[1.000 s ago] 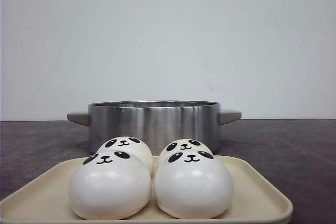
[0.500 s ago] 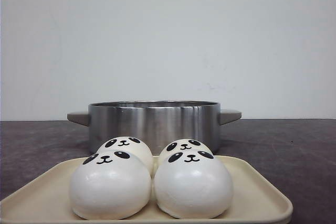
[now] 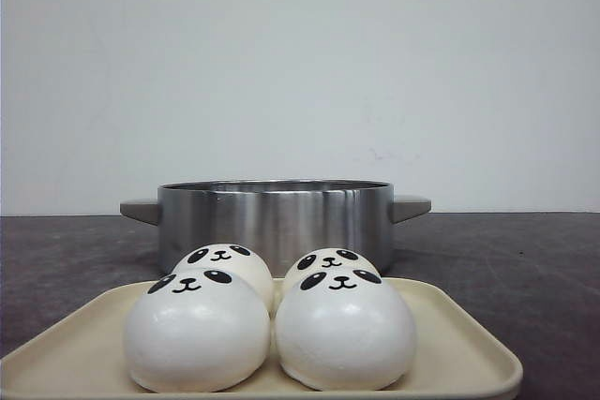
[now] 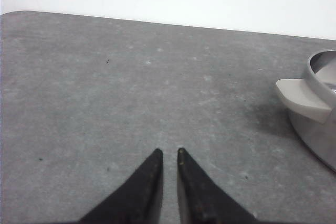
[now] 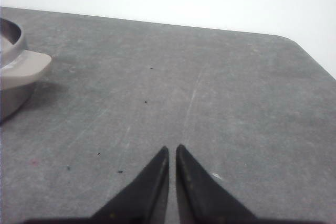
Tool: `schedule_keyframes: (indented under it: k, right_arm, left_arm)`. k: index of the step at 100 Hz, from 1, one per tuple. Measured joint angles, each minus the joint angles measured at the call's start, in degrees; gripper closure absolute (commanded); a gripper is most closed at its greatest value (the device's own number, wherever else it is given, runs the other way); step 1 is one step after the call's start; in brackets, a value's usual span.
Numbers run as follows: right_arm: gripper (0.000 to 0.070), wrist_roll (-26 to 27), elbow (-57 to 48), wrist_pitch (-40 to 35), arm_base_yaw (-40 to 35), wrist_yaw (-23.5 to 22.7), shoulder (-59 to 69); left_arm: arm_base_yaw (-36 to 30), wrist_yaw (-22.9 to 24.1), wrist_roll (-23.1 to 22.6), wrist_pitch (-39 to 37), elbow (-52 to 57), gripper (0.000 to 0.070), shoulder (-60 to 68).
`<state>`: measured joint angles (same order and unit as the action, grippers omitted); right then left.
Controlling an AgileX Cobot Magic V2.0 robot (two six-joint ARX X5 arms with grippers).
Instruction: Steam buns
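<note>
Four panda-faced buns (image 3: pixel 272 325) sit clustered on a cream tray (image 3: pixel 459 353), just in front of a steel pot (image 3: pixel 275 220) (grey handles either side). Left gripper (image 4: pixel 169 153) and right gripper (image 5: pixel 172 149) are both clenched, empty, above bare grey table (image 4: pixel 105 93).

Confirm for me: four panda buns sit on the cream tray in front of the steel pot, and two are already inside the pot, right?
Not quite. The front view shows all four buns on the cream tray, in front of the steel pot. No view shows a bun inside the pot, so none has been loaded yet.
</note>
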<state>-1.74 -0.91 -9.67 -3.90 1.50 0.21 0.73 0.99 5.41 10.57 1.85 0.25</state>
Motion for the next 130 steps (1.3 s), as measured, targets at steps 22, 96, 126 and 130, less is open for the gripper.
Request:
schedule_keyframes:
  k: [22,96,126,130]
  right_arm:
    - [0.0683,0.85,0.02,5.07,0.00,-0.31,0.00]
    - [0.0694,29.48,-31.80,-2.32,0.00,-17.18,11.21]
    - [0.0393,30.18,-43.04,4.72,-0.02,-29.31,19.17]
    - [0.0288,30.77,-42.93,4.50,0.00,-30.58,19.80]
  left_arm:
    - [0.00,-7.54,16.94,-0.31,0.07,0.0700,0.00]
    - [-1.95,-26.23,21.27,3.19,27.28,0.0696,16.15]
    - [-3.72,-26.01,11.65,3.50,44.78,0.0500,33.14]
    - [-3.72,-26.01,11.52,3.52,45.24,0.0368,33.99]
